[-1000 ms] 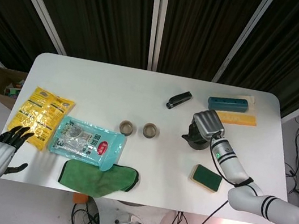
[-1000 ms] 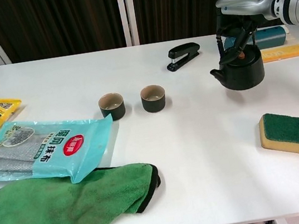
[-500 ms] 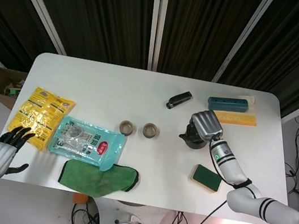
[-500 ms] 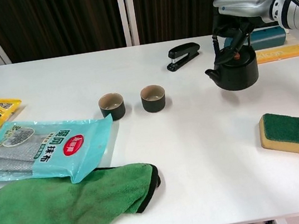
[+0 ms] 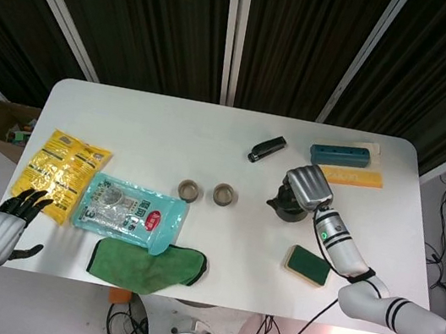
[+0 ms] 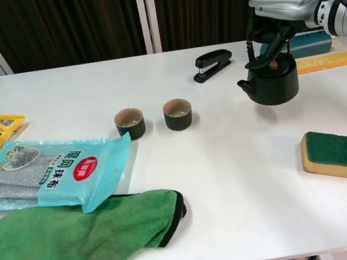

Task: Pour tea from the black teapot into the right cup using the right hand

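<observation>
Chest view: we get the closest look at the action here, everything sits on the white table (image 6: 240,224).
Right hand: the right hand (image 6: 282,4) is over the black teapot (image 6: 271,82), silver back facing up, dark fingers (image 6: 266,57) curled down around the handle, so we'd say it's grasping the pot.
Teapot: over the back right part of the table, spout pointing left toward the cups, body roughly level. We honestly can't tell if the base is touching the table or just off it.
Right cup: the right cup (image 6: 177,113) sits mid-table, well apart from the pot, upright.
Left cup: the left cup (image 6: 130,123) is just beside it, upright too, not touching.
Left hand: only the head view shows the left hand (image 5: 4,225), down by the table's near left corner, fingers spread apart and nothing in them.
Stapler: black stapler (image 6: 213,64) behind the cups, left of the pot.
Sponge: green-topped yellow sponge (image 6: 341,155) at front right.
Cloth: green cloth (image 6: 79,242) at the front left edge, with the teal packet (image 6: 53,174) overlapping its top.
Yellow packet: yellow packet (image 5: 59,172) at far left, next to the teal one.
Behind the pot: a teal box (image 5: 342,156) and a yellow ruler (image 5: 354,177) near the back edge.
</observation>
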You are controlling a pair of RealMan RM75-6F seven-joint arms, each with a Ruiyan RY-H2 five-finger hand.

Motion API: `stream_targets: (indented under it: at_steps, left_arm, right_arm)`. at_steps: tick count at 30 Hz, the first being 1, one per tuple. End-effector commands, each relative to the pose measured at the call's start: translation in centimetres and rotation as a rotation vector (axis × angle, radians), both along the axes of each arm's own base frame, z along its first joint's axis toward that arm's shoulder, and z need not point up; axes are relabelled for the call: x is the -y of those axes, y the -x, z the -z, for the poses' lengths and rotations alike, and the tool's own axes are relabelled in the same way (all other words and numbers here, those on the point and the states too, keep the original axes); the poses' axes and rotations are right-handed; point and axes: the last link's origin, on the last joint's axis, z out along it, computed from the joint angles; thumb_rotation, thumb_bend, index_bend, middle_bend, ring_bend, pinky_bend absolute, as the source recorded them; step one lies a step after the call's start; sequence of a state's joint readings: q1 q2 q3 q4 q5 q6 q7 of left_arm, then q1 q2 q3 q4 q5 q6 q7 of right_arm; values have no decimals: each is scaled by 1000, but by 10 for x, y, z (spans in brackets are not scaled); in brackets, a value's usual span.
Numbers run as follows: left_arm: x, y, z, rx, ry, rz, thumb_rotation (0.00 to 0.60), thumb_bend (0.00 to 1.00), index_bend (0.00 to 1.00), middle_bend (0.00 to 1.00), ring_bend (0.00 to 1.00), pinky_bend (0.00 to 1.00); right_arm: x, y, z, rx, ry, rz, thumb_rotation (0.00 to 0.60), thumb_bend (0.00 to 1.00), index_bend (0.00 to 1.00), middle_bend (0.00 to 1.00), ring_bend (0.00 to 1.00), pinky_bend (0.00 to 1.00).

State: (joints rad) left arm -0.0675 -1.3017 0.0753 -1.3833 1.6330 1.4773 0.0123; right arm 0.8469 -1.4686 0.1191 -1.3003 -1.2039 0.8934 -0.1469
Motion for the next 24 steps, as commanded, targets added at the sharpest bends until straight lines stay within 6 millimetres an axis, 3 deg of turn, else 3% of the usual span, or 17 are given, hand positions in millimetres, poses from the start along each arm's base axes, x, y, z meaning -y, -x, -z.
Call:
stream_targets:
  at_steps: [1, 10, 17, 24]
  left_arm:
    - [0, 0, 0, 0, 1, -1, 600, 129, 173, 87, 73, 232]
    - [0, 0, 1, 0, 1, 0, 600, 129, 173, 87, 73, 233]
    - [-1, 0, 1, -1, 2, 0, 600, 129, 173, 87, 73, 232]
    - [-1, 0, 1, -2, 1, 0, 600, 129, 173, 87, 73, 233]
  right_arm:
    - [0, 0, 0, 1, 1, -2, 460, 183, 1000, 1000, 1000, 896]
    - [-1, 2, 0, 10, 4, -3, 459, 206, 1000, 1000, 1000, 899]
    - [-1, 3, -1, 17, 3, -3, 461, 293, 1000, 1000, 1000, 900]
    - [-1, 1, -1, 32, 13, -16, 459, 295, 1000, 1000, 1000, 900]
